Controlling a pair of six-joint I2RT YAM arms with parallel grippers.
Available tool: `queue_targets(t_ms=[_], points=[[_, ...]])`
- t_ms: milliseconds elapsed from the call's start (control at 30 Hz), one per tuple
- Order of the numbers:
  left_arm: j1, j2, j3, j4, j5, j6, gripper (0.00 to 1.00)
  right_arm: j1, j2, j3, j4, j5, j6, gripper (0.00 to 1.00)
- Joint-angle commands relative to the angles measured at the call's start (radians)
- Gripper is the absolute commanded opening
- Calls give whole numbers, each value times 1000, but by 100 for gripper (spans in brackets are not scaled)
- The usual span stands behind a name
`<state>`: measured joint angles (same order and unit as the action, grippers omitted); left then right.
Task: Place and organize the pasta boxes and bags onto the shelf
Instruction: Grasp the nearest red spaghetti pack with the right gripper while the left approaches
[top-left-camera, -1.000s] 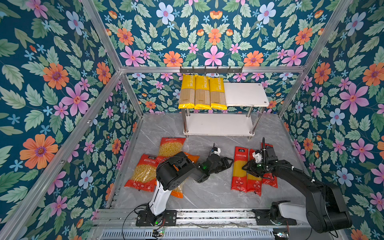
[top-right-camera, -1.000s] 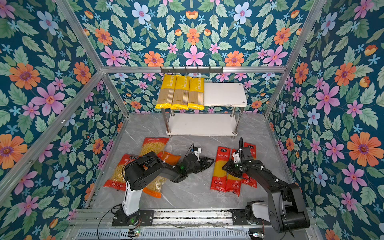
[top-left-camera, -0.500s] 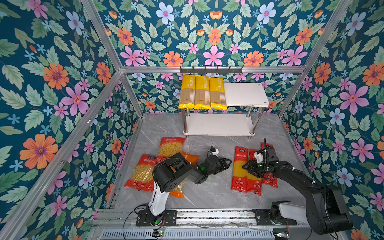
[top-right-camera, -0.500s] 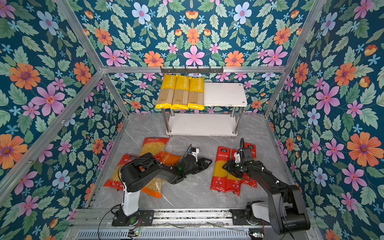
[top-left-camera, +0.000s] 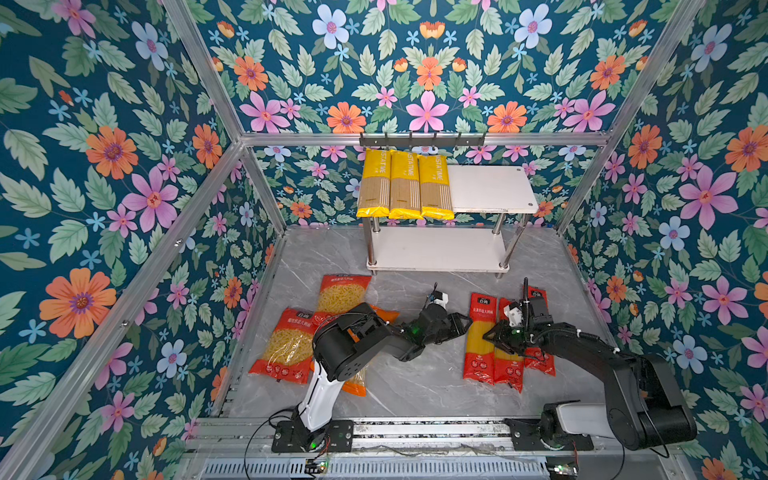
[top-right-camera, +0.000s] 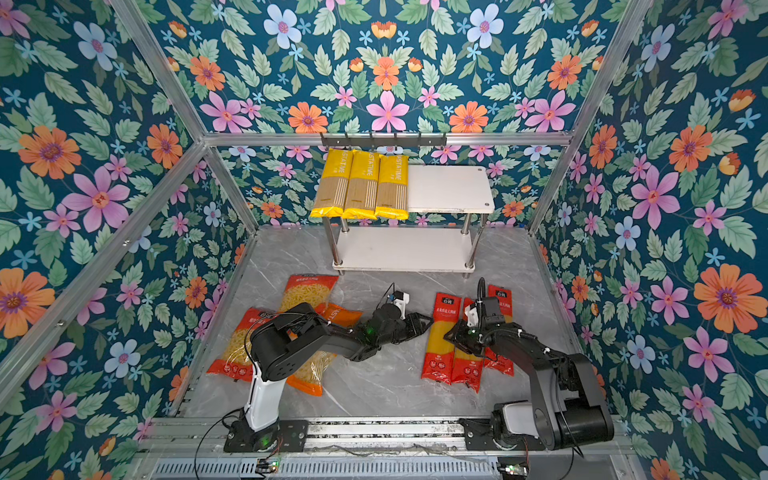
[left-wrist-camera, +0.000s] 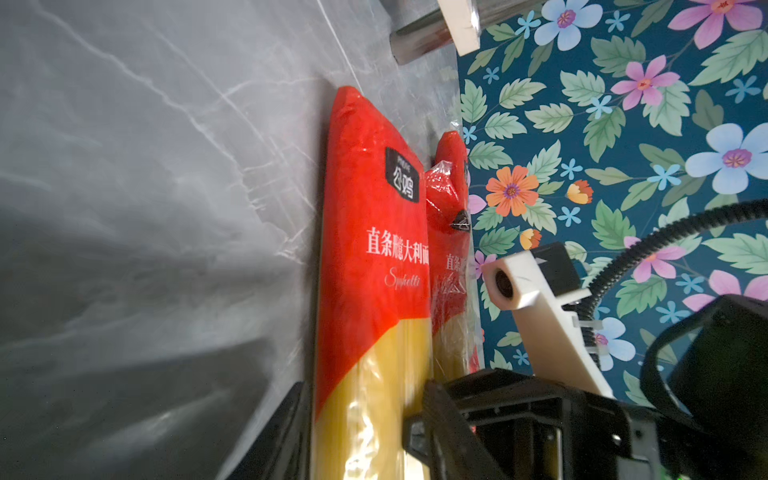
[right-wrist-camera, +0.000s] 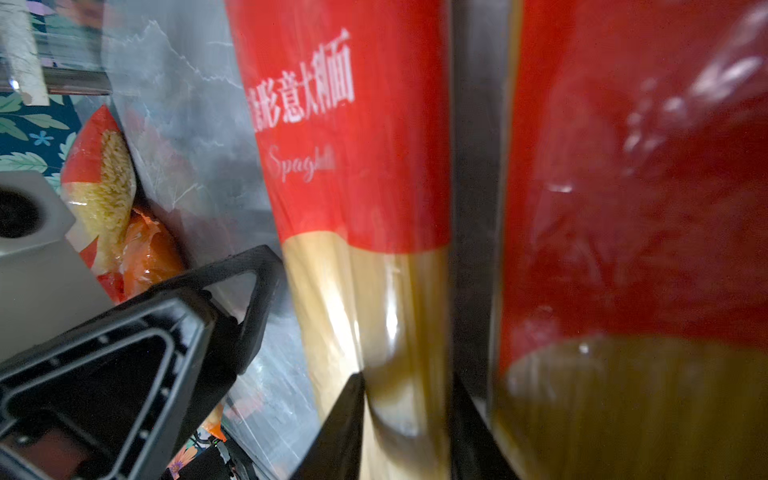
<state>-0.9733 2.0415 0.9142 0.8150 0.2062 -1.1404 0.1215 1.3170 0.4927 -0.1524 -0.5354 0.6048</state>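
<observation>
Three long red spaghetti packs lie side by side on the floor at the right. My left gripper reaches in from the left, its fingers at the left edge of the leftmost red spaghetti pack. My right gripper is closing on the same pack at its right edge, next to the middle red pack. Three yellow packs lie on the left half of the shelf top board. Its lower board is bare.
Two red macaroni bags and an orange one lie at the left, partly under the left arm. A black hook rail hangs above the shelf. Flowered walls close in both sides.
My left gripper has slid a little to the right, onto the leftmost red spaghetti pack. The right gripper has stayed at that pack's other edge.
</observation>
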Motion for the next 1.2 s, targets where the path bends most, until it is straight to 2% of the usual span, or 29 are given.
queue_targets(t_ms=[0,133,433,933,1167], points=[[2,-33,9,-50,-20,72,48,1,-34,-19,79,-7,25,23],[4,-94,5,-109,-45,143,49,15,-89,-49,108,-8,29,15],[16,-201,-36,-112,-65,228,50,63,-202,-43,74,8,39,4],[33,-260,-74,-28,-41,268,52,87,-289,-6,14,13,51,0],[49,-303,-78,-31,-37,313,53,171,-308,27,1,50,43,0]])
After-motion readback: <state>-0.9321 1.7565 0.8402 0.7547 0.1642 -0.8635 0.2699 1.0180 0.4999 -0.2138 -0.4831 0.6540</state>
